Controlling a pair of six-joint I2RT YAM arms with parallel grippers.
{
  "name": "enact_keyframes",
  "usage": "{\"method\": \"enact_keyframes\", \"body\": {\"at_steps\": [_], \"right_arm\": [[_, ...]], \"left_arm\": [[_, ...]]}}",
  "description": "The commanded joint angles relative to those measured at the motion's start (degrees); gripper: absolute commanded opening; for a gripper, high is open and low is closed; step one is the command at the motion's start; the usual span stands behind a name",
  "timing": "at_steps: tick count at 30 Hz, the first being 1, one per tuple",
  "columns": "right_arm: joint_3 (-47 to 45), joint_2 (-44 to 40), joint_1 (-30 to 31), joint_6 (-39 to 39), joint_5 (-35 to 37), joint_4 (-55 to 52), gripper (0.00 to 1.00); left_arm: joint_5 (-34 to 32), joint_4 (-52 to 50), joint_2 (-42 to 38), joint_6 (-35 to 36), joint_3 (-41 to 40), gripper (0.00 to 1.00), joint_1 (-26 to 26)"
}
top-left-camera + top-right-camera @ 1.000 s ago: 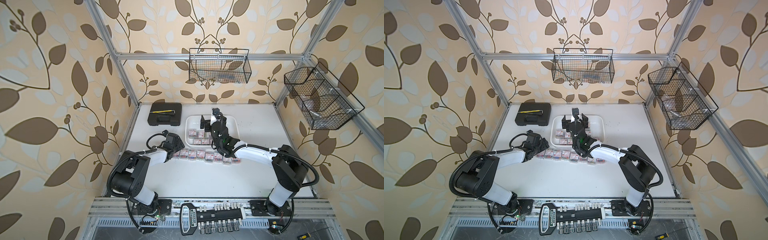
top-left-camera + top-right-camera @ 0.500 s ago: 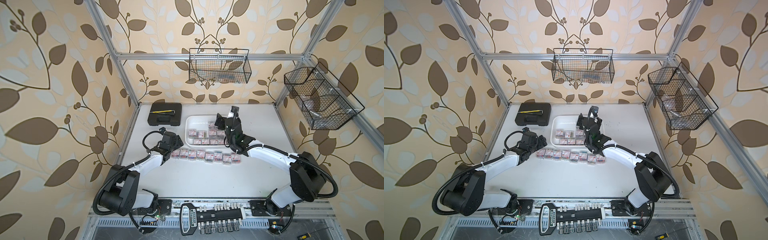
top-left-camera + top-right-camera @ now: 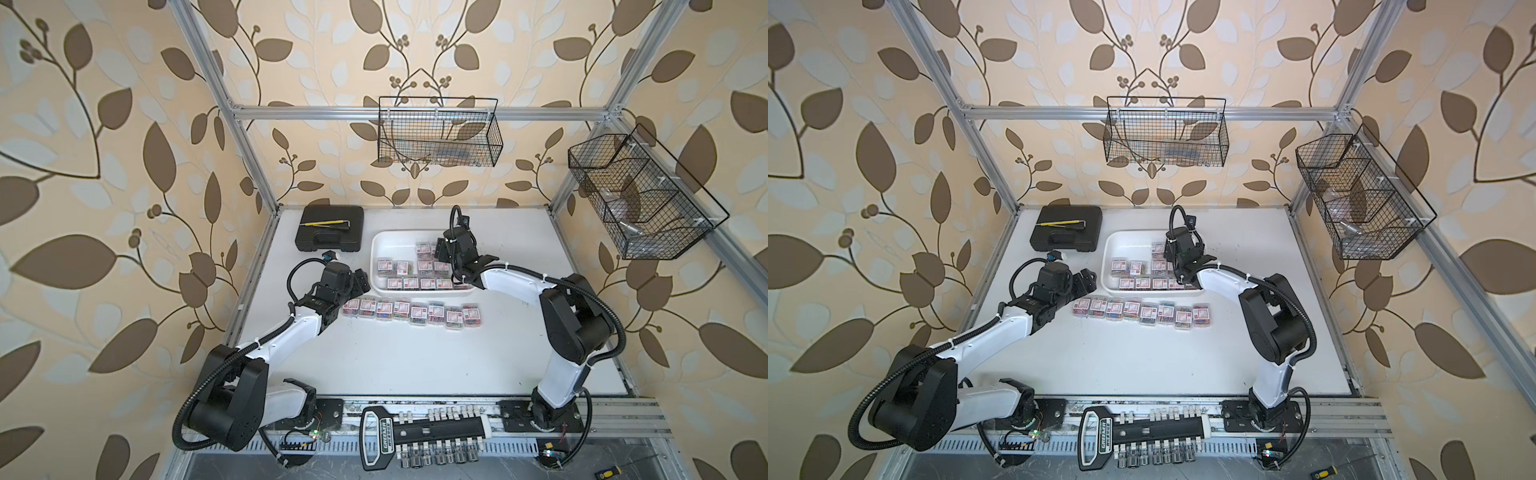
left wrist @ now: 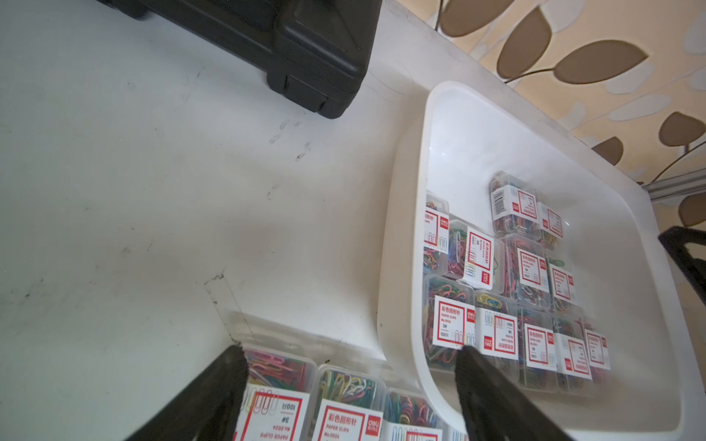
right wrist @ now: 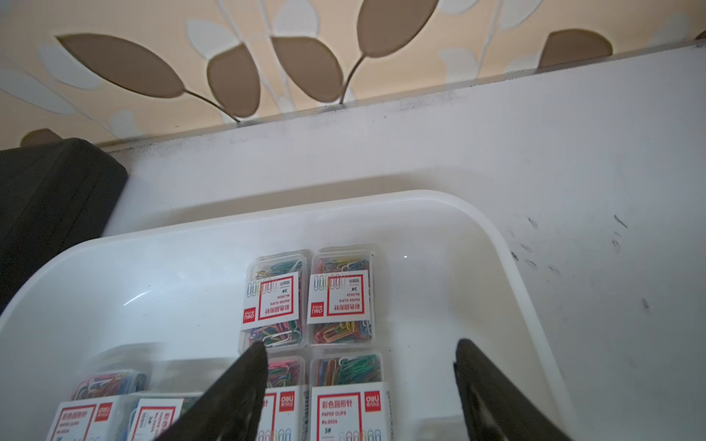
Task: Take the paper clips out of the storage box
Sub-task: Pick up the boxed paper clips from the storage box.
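Eight small clear plastic boxes of multicoloured paper clips (image 3: 418, 312), each with a white label marked in red, lie in a touching row on the white table (image 3: 415, 365), just in front of the large shallow white plastic storage box (image 3: 380, 249). Only the top views take in that whole row (image 3: 1148, 311). More of these boxes sit inside the storage box (image 3: 1115, 249), packed along its near wall and toward its right side. Its far left part is bare.

Seen from above, the left gripper (image 3: 362, 281) hangs by the row's left end, near the storage box's near left corner. How its jaws stand is hard to tell there. The left wrist view settles it: the fingers (image 4: 206, 404) are spread wide with nothing held, one over the row's end box and the other at the storage box's near wall. That view also makes the label words "PAPER CLIPS" readable.

The right gripper (image 3: 446, 254) is over the storage box's right part, and its own wrist hides the fingertips in both top views. In the right wrist view its fingers (image 5: 229, 404) stand well apart with two side-by-side boxes showing between them, without touching either.

A black plastic hard case with a handle (image 3: 330, 232) sits left of the storage box. The yellow tool (image 3: 328, 223) on its lid appears in the top views only.
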Motion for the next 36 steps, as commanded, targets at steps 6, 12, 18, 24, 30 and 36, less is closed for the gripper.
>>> {"method": "enact_keyframes", "body": {"at_steps": [6,12,18,24,30,36], "right_arm": [[8.8,8.5,-1.8,-0.6,-3.7,-6.3,0.78],[15.4,14.3,-2.3,-1.1,-6.0,-10.5,0.77],[17.7,16.9,-2.4,-0.9,-6.4,-12.4,0.76],[19.0,18.9,-2.5,-0.5,-6.3,-14.2,0.74],[21.5,20.8,-2.8,-0.5,-7.5,-16.1,0.72],[25.8,23.6,-3.3,-0.6,-8.7,-19.9,0.72]], "left_arm": [[0.1,6.0,-3.3,1.6,-3.4,0.87,-3.8],[-1.2,6.6,-3.8,1.7,-4.2,0.87,-4.5],[-2.6,6.3,-6.1,1.9,-5.2,0.87,-4.5],[-3.8,5.1,-7.5,1.9,-5.6,0.88,-4.5],[-4.7,4.9,-8.1,1.8,-6.0,0.88,-4.5],[-6.5,3.0,-8.8,2.0,-5.5,0.89,-4.5]]}}
